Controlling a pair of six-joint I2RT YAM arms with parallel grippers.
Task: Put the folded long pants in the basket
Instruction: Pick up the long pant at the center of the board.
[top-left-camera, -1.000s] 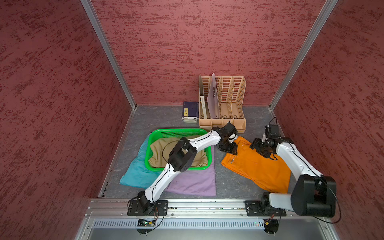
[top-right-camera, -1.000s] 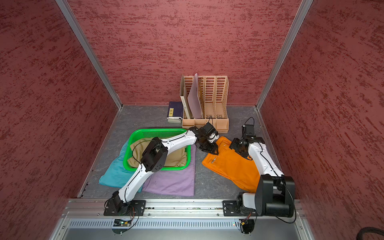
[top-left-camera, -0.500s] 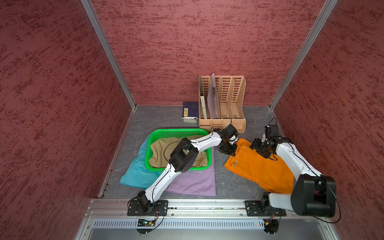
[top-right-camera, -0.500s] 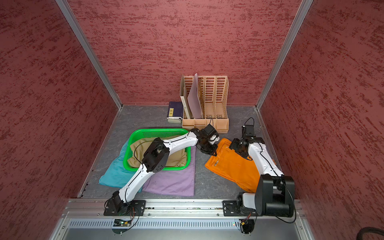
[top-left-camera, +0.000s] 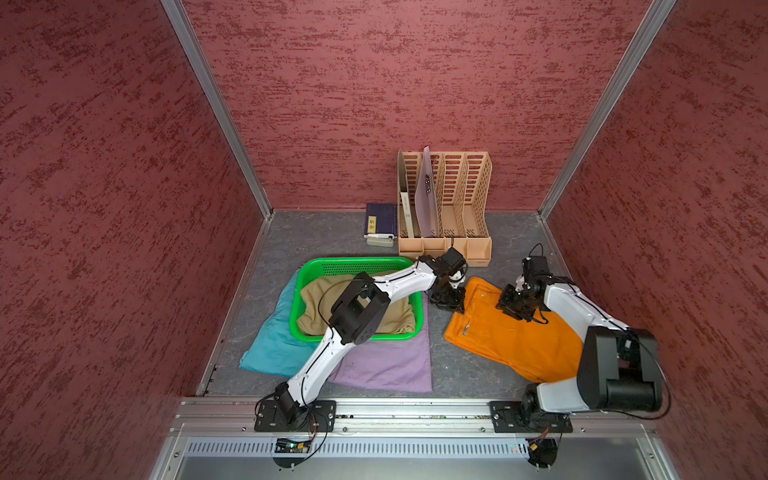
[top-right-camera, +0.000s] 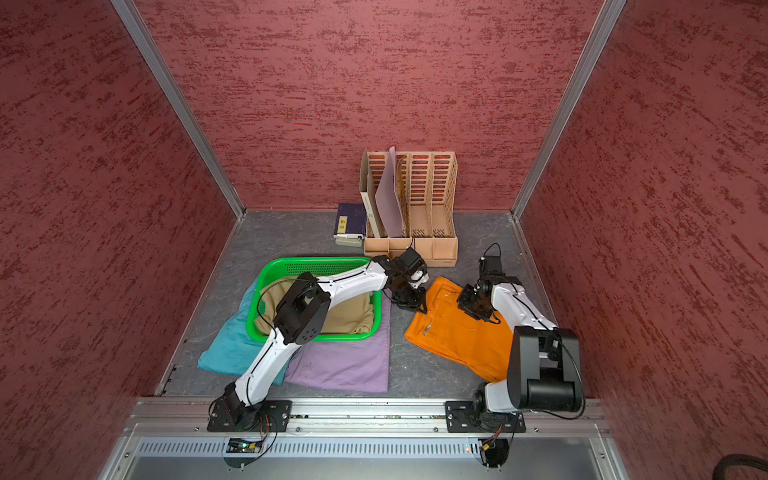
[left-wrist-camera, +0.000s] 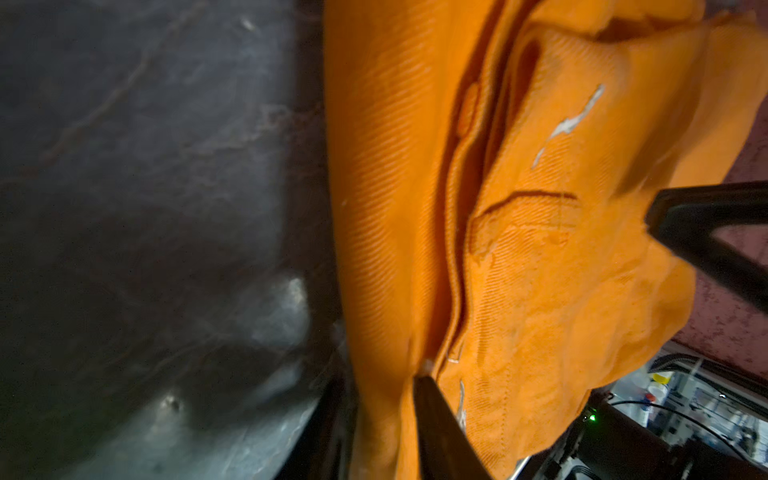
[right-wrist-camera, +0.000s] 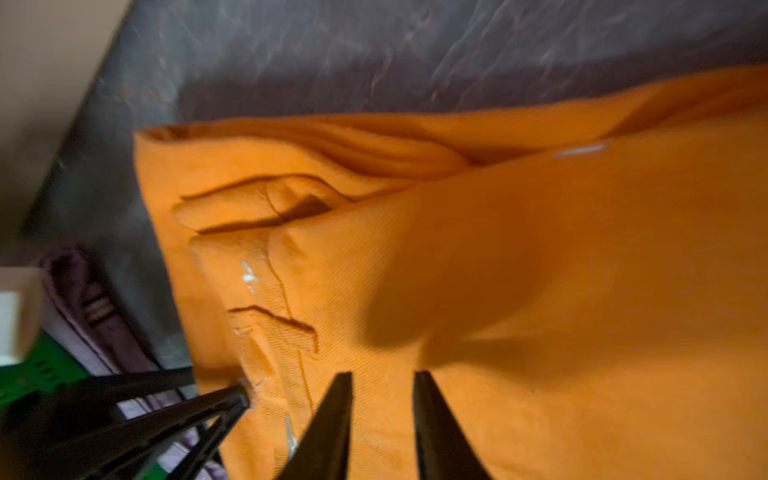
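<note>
The left gripper (left-wrist-camera: 534, 293) stands open astride the orange pants' (top-left-camera: 511, 345) left edge. The right gripper (right-wrist-camera: 380, 376) is nearly closed, its grip unclear. A thin pinch may slip, unfolding them.

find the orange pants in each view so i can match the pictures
In a top view: orange pants lie right of the basket.
In a top view: pants, same spot.
Left wrist: pants fill much of the frame.
Right wrist: pants fill much of the frame.
Shared landmark: floor along the pants' edge.
</note>
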